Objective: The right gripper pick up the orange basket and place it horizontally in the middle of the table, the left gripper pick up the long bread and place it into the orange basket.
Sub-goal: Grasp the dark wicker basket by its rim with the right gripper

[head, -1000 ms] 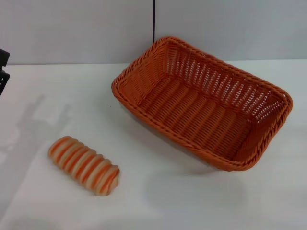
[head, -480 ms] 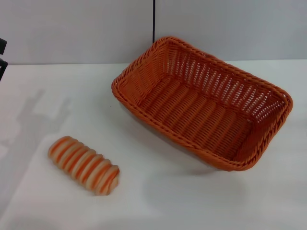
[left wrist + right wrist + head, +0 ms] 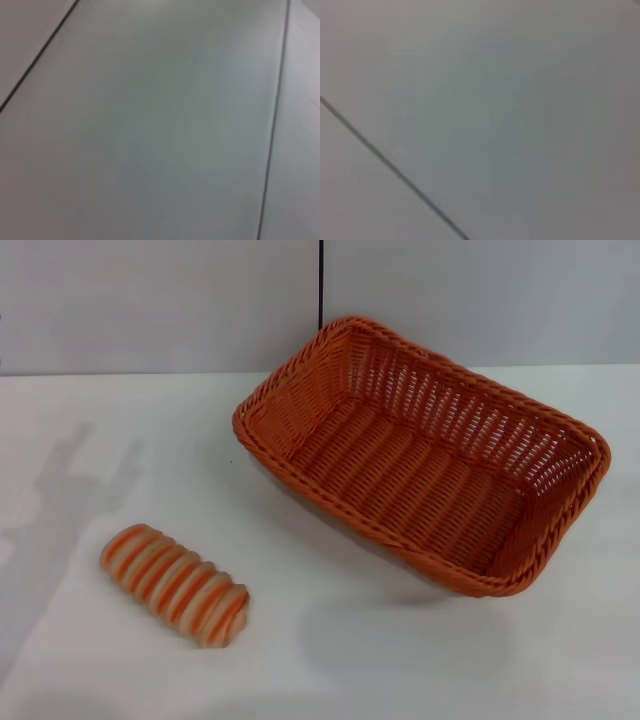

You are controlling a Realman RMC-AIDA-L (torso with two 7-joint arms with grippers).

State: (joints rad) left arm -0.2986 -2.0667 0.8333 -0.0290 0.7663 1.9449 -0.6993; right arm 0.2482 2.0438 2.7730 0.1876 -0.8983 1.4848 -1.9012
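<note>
Since the earlier frame, we are seeing the dark arm part leaving the head view's left edge. The orange basket [image 3: 425,455] is lying diagonally on the table [image 3: 330,640], the long bread [image 3: 175,585] well apart, front-left. Neither gripper is showing.

You have bare white smooth tabletop [image 3: 330,640] all around the small cream-and-orange striped toy loaf [image 3: 175,585]. The large orange woven wicker basket [image 3: 420,455] blocks the far right, well apart from it.
</note>
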